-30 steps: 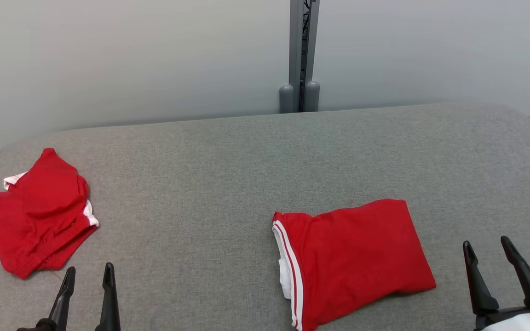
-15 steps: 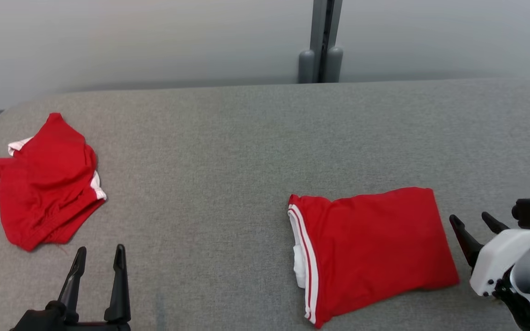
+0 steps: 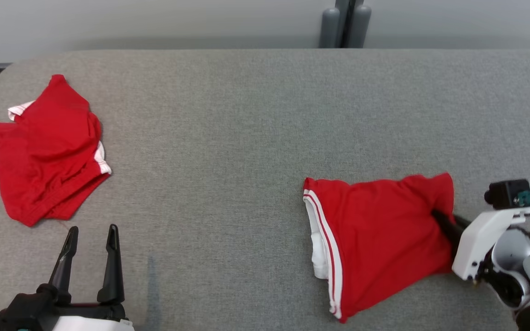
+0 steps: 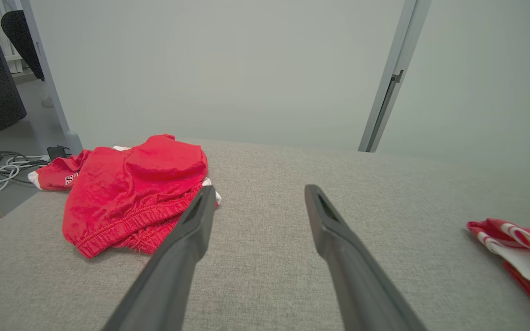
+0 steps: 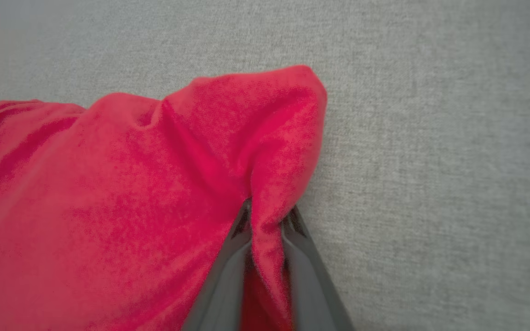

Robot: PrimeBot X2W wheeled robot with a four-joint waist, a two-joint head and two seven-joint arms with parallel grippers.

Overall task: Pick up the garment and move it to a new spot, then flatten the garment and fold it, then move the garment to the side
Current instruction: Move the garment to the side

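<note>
Two dark fingers of the right gripper are pinched close together on a ridge of red cloth at the edge of the folded garment, with the fabric bunched up between them. In the head view that gripper reaches in from the lower right, its tips buried in the garment's right edge, which puckers toward it. The garment lies on the right half of the grey padded table, its white-striped hem facing the middle. The left gripper sits at the lower left over the table, fingers spread wide and holding nothing. Beyond it, near the table's left edge, lies a crumpled red garment, well apart from the folded one
</note>
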